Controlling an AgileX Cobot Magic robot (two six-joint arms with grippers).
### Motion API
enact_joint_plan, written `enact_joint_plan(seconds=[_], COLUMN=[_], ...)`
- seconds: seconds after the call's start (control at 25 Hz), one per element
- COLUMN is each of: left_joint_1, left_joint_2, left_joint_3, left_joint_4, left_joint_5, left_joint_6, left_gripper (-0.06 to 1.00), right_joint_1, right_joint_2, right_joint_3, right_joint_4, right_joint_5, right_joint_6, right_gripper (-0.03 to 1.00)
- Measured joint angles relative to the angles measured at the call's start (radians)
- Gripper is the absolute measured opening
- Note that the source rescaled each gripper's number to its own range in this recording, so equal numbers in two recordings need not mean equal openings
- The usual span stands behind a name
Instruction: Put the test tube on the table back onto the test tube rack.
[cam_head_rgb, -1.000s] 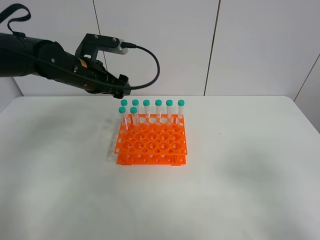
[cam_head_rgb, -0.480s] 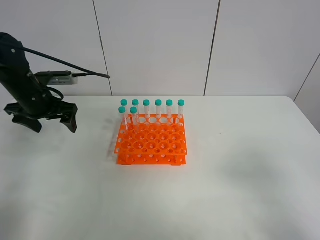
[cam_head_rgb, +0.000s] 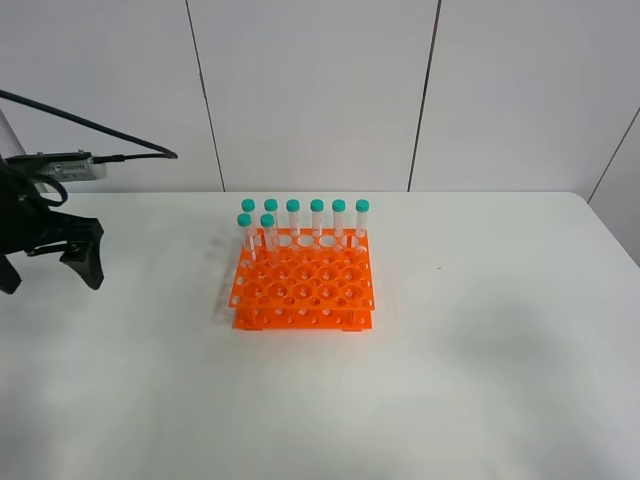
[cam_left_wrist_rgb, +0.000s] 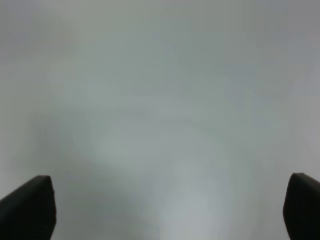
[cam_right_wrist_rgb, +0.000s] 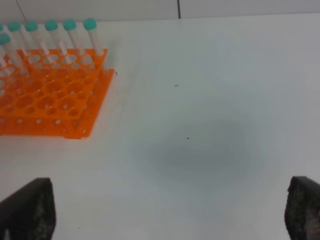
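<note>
Since the earlier frames, the left gripper (cam_head_rgb: 50, 262) has withdrawn from above the test tube rack (cam_head_rgb: 303, 285), swung down and away, and now hangs at the far left edge of the exterior high view, well apart from the rack, with its black cable arcing overhead. Its jaws stand wide apart and hold nothing; the left wrist view shows only the two dark fingertips (cam_left_wrist_rgb: 27, 207) against bare, blurred white surface. The right gripper (cam_right_wrist_rgb: 160, 210) is likewise spread wide and empty, its fingertips at the corners of the right wrist view, with the rack off to one side. The rack is bright orange, two-tiered, with a grid of round holes, and stands on the white table (cam_head_rgb: 480, 380) near its centre. Eight clear tubes with teal screw caps stand upright in it: six in the rear row and two in the next row at the rack's left end. The test tube (cam_head_rgb: 267, 228) nearest the front of that left cluster looks the same as the others, so it cannot be told which one was last placed. No tube is visible lying on the table.
</note>
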Motion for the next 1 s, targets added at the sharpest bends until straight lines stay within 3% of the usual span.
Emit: enact_joint_plan(seconds=[0.68, 1.0], left_joint_1=[0.000, 0.000], left_joint_2=[-1.100, -1.389], left_joint_3=[0.580, 0.639], left_joint_4=[0.000, 0.000], left_joint_5=[-0.055, -0.051], left_joint_6=[0.016, 0.016], left_gripper=[1.00, 1.00], right_joint_1=[0.000, 0.000], right_joint_2=[0.000, 0.000], right_joint_3=[0.000, 0.000], right_joint_4=[0.000, 0.000], right_joint_5=[0.000, 0.000], right_joint_6=[0.000, 0.000], right_gripper=[1.00, 1.00])
